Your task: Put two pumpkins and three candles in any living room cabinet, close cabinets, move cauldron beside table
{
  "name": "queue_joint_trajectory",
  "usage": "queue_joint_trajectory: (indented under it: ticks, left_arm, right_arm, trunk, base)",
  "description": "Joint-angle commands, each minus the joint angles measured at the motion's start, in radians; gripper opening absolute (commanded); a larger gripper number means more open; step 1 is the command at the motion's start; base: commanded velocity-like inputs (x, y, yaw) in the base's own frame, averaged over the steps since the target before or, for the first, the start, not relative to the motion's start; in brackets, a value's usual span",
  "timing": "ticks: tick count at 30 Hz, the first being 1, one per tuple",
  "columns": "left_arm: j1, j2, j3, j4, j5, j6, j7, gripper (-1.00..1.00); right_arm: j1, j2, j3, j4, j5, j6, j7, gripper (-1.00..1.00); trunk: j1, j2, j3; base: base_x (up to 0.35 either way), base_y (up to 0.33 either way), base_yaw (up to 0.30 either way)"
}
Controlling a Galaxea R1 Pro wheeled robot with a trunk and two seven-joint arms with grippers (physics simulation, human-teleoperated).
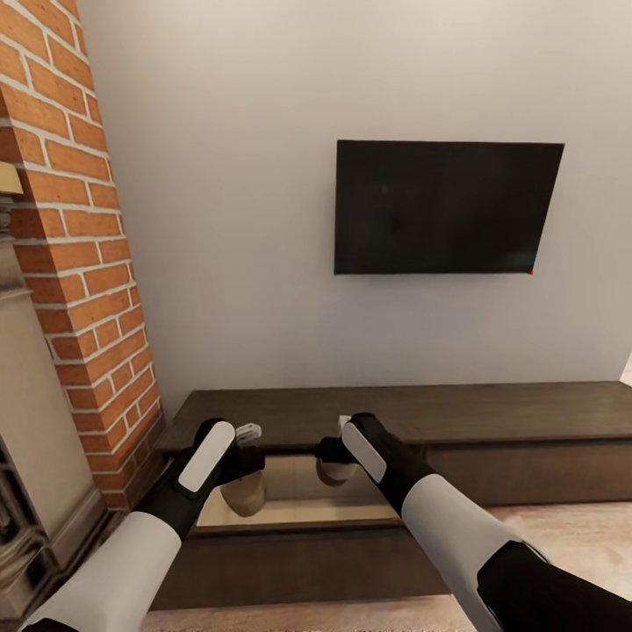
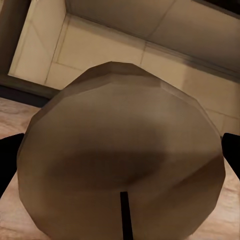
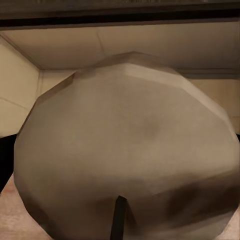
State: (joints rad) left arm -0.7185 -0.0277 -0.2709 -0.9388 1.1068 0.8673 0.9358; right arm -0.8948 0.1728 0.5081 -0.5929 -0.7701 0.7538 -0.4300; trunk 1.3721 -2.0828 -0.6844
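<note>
2 candles were in my grip, 1 per hand, both held over the open drawer [image 1: 290, 513] of the cabinet [image 1: 491, 412]. My left gripper [image 1: 248, 458] was clamped on the left candle [image 1: 244, 493], which hung below it above the drawer's left part. My right gripper [image 1: 338, 449] was clamped on the right candle [image 1: 335, 472], further back, near the drawer's rear wall.

In the left wrist view the left candle [image 2: 120, 160] was a blunt, faceted, cream-beige cylinder with a short dark wick, my dark fingers [image 2: 7, 160] pressing its sides. The right candle [image 3: 125, 150] looked the same in the right wrist view, paler and greyer on top. Beneath both lay the drawer's pale beige floor, marked by thin seam lines; which compartment, if any, each candle was over, I could not tell.

The cabinet was long, low, dark-brown wood with a flat top. A red brick chimney [image 1: 83, 263] rose just beside its left end, with a stone-coloured fireplace surround [image 1: 35, 421] further left. A black television [image 1: 446, 208] hung on the pale wall above. Light wood plank floor [image 1: 570, 527] showed at right.
</note>
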Motion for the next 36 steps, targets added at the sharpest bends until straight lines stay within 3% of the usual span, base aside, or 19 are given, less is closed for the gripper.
queue_joint_trajectory:
  ticks: [1, 9, 13, 18, 21, 36]
  left_arm:
    - [-0.001, 0.0, -0.005, -0.002, 0.009, -0.001, 0.011, -1.0]
    - [-0.002, -0.001, -0.022, -0.005, 0.008, -0.026, 0.009, -1.0]
    - [-0.002, -0.001, -0.023, -0.006, 0.001, -0.028, -0.029, -1.0]
    - [-0.001, -0.007, -0.022, -0.006, -0.143, -0.031, -0.109, -1.0]
    - [-0.002, -0.009, -0.022, -0.002, -0.178, -0.032, -0.156, -1.0]
    - [-0.002, -0.01, -0.023, 0.002, -0.198, -0.056, -0.177, -1.0]
  right_arm:
    - [-0.001, 0.0, 0.006, 0.0, -0.011, -0.008, -0.01, -1.0]
    - [-0.001, 0.001, 0.016, 0.001, -0.012, -0.048, -0.009, -1.0]
    - [-0.001, 0.002, 0.016, 0.001, -0.011, -0.055, -0.009, -1.0]
    - [0.0, 0.002, 0.018, 0.001, -0.012, -0.075, -0.008, -1.0]
    - [0.0, 0.002, 0.018, 0.001, -0.012, -0.078, -0.007, -1.0]
    - [-0.001, 0.002, 0.026, 0.001, -0.012, -0.106, -0.004, -1.0]
  trunk:
    - [0.004, -0.008, -0.004]
    - [0.034, -0.064, -0.029]
    - [0.05, -0.092, -0.042]
    - [0.069, -0.127, -0.058]
    - [0.08, -0.148, -0.067]
    - [0.13, -0.239, -0.108]
  base:
    - [0.0, 0.0, 0.0]
    - [0.0, 0.0, 0.0]
    - [0.0, 0.0, 0.0]
    - [0.0, 0.0, 0.0]
    - [0.0, 0.0, 0.0]
    - [0.0, 0.0, 0.0]
